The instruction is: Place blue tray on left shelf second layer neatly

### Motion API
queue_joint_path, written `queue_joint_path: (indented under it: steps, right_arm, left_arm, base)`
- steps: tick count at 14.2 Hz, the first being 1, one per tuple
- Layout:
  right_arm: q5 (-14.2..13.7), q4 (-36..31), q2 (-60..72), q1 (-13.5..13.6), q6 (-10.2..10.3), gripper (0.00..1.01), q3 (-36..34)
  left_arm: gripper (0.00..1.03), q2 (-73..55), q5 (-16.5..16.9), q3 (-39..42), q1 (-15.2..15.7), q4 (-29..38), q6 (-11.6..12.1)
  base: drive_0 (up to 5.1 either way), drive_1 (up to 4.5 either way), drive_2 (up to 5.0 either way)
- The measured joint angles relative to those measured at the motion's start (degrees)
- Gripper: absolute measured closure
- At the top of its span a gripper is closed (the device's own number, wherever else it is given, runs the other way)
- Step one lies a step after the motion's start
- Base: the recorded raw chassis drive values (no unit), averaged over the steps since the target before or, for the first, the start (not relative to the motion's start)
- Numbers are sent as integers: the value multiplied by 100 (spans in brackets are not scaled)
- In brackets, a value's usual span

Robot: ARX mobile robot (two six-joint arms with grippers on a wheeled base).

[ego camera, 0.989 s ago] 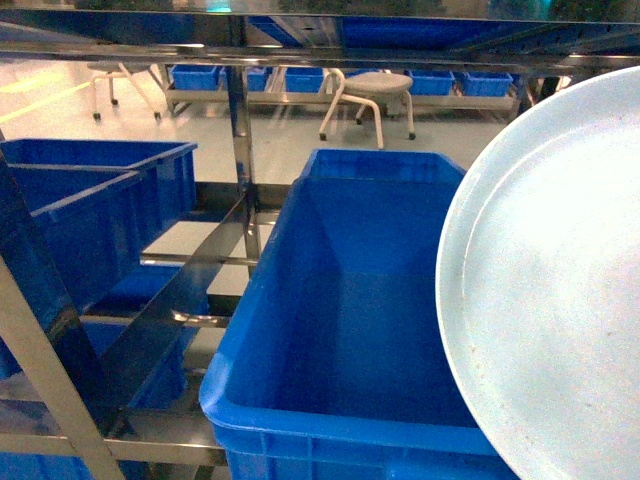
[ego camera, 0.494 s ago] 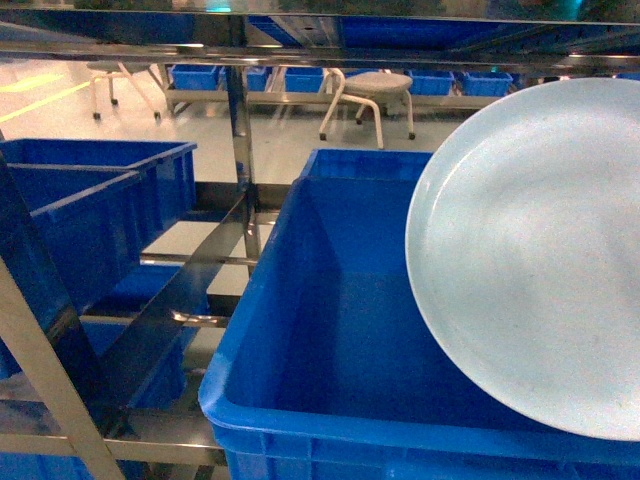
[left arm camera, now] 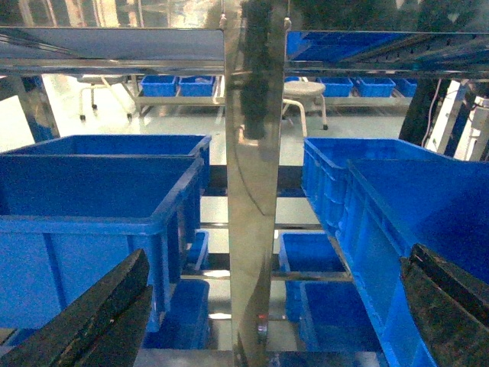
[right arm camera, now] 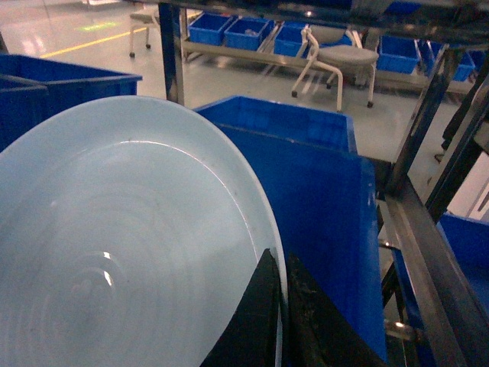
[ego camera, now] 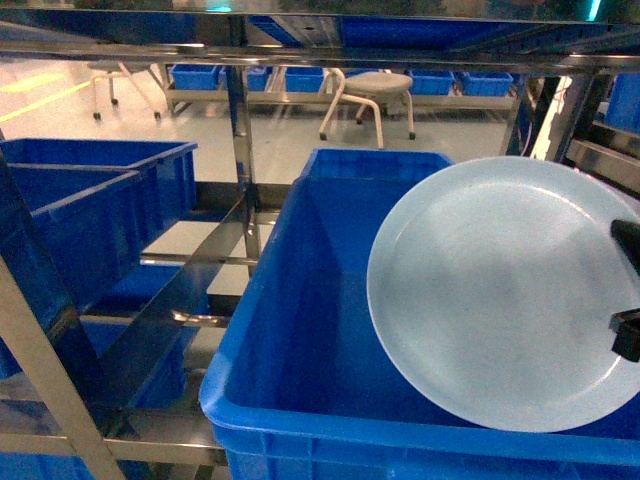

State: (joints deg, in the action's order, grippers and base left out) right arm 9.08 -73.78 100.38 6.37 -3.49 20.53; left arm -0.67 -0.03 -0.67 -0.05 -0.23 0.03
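Note:
The blue tray (ego camera: 500, 300), a pale round dish, hangs tilted over a large open blue crate (ego camera: 330, 330) on the steel shelf. My right gripper (ego camera: 627, 288) is shut on its right rim at the edge of the head view. In the right wrist view the tray (right arm camera: 130, 245) fills the left side, and the right gripper (right arm camera: 281, 269) pinches its rim between two black fingers. My left gripper (left arm camera: 279, 256) stands open with nothing in it, facing a steel upright (left arm camera: 256, 153) of the shelf. The shelf layer's front crossbar (ego camera: 150, 432) shows at lower left.
More blue crates (ego camera: 95, 205) stand in the left bay, with others (left arm camera: 99, 214) on both sides of the upright. A top shelf bar (ego camera: 320, 52) runs overhead. A white stool (ego camera: 368, 95) and low crates stand on the floor behind.
The tray has moved left and down in the head view and now sits lower over the crate. The right gripper's fingers have come into view at the right edge.

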Motion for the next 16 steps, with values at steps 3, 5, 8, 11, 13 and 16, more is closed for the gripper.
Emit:
queue_joint_path:
  steps: [3, 5, 8, 11, 13, 16]
  right_arm:
    - [-7, 46, 682, 0, -66, 99, 289]
    - [33, 2, 942, 0, -63, 99, 516]
    - [236, 2, 1102, -42, -33, 67, 584]
    - [157, 15, 758, 15, 83, 30, 426]
    - [55, 13, 94, 146, 205, 7, 85]
    - [26, -4, -1069, 269, 269, 3, -597]
  left_arm:
    - [5, 0, 0, 0, 0, -2, 0]
    - [5, 0, 0, 0, 0, 0, 0]
    - [5, 0, 0, 0, 0, 0, 0]
    - [5, 0, 0, 0, 0, 0, -2]
    - [5, 0, 0, 0, 0, 0, 0]
    - [5, 0, 0, 0, 0, 0, 0]
  base:
    - [0, 0, 0]
    - [0, 0, 0]
    - [0, 0, 0]
    - [0, 0, 0]
    - [0, 0, 0]
    - [0, 0, 0]
